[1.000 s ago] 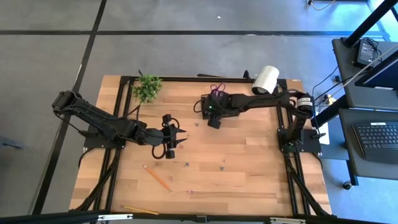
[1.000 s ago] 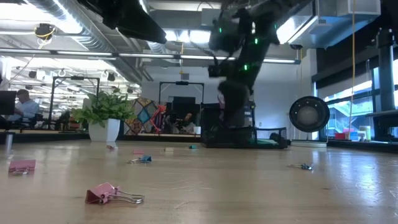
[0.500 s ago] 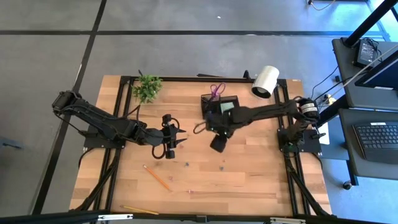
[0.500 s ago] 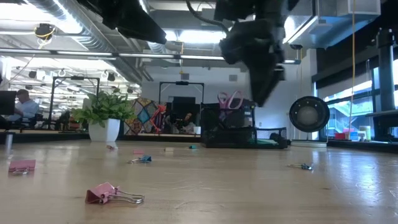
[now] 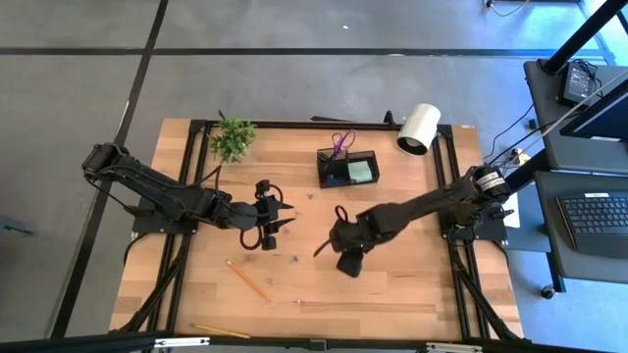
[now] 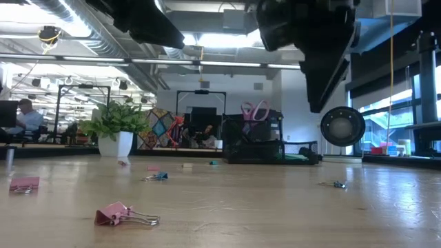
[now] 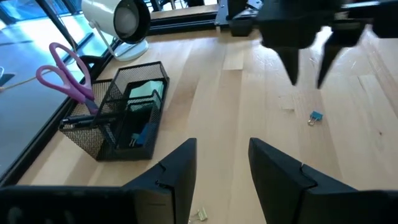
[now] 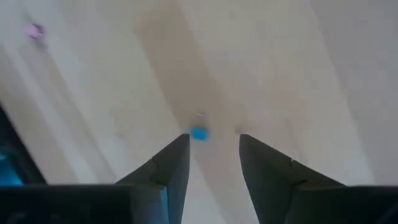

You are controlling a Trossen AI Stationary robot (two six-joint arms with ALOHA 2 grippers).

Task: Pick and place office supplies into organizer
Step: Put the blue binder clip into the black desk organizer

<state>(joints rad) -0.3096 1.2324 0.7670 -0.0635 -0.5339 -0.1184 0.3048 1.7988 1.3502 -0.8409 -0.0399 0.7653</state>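
Bench [image 5: 392, 284]: pale wooden planks, smooth, the grain running across the high view; black metal frame around it

Organizer [image 5: 347, 169]: black wire-mesh box with rectangular compartments, standing at the far middle of the bench; purple-handled scissors [image 5: 340, 143] stand upright in its taller part, loops up; a light-green sticky-note pad [image 5: 361, 172] lies flat in a lower compartment (square, matte)

Right hand [image 5: 348, 265]: hangs above the bench centre, 2 dark tapered fingers parted, nothing between them; in its wrist view a tiny blue binder clip [image 8: 199, 133] lies on the wood just beyond the fingertips

Left hand [image 5: 280, 219]: waits left of centre, fingers parted and empty, pointing toward the bench middle

Pencils: an orange pencil [image 5: 248, 280] lies on a diagonal near the front left, long axis running from left-back to right-front; a yellow pencil [image 5: 220, 331] lies nearly crosswise at the front edge

Small clips: a pink binder clip [image 6: 124, 214] with wire handles lies nearest the low camera; another pink one [image 6: 25, 184] to its left

Others: leafy green plant [image 5: 234, 137] at the back left; white lamp standing on its base at the back right
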